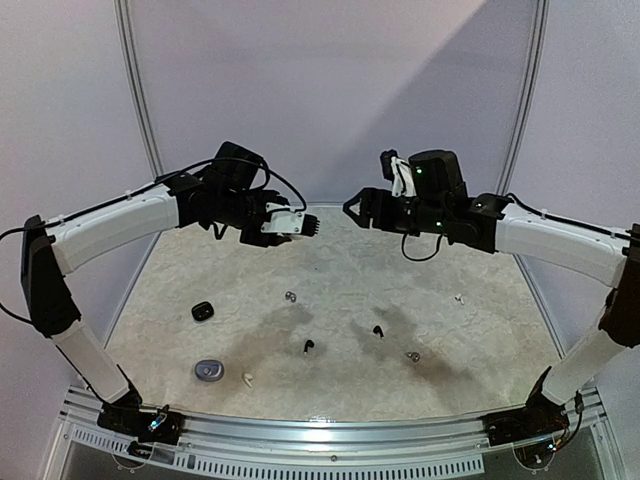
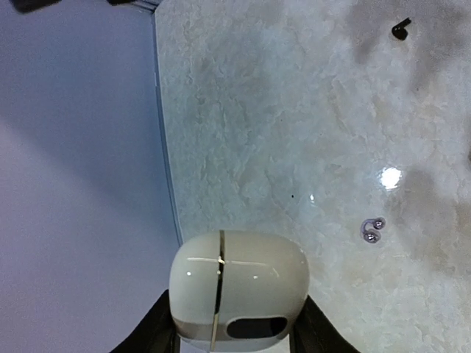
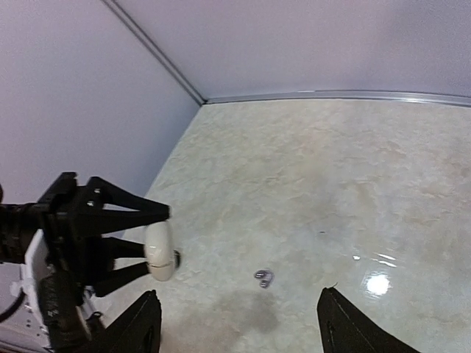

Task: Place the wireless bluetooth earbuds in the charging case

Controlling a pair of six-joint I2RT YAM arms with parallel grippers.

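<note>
My left gripper (image 1: pixel 303 225) is shut on a white pebble-shaped charging case (image 1: pixel 287 224), held high above the back of the table. In the left wrist view the case (image 2: pixel 239 287) sits between both black fingers, and its lid seam shows as a thin line. My right gripper (image 1: pixel 352 208) is open and empty, facing the case from the right. The right wrist view shows the case (image 3: pixel 159 251) ahead to the left. On the table lie silvery earbuds (image 1: pixel 291 296) (image 1: pixel 412 356), black earbuds (image 1: pixel 308 346) (image 1: pixel 378 330) and white earbuds (image 1: pixel 247 379) (image 1: pixel 459 297).
A black case (image 1: pixel 202 311) and a grey case (image 1: pixel 208 370) lie on the left of the table. Purple walls enclose the back and both sides. A metal rail (image 1: pixel 330 430) runs along the near edge.
</note>
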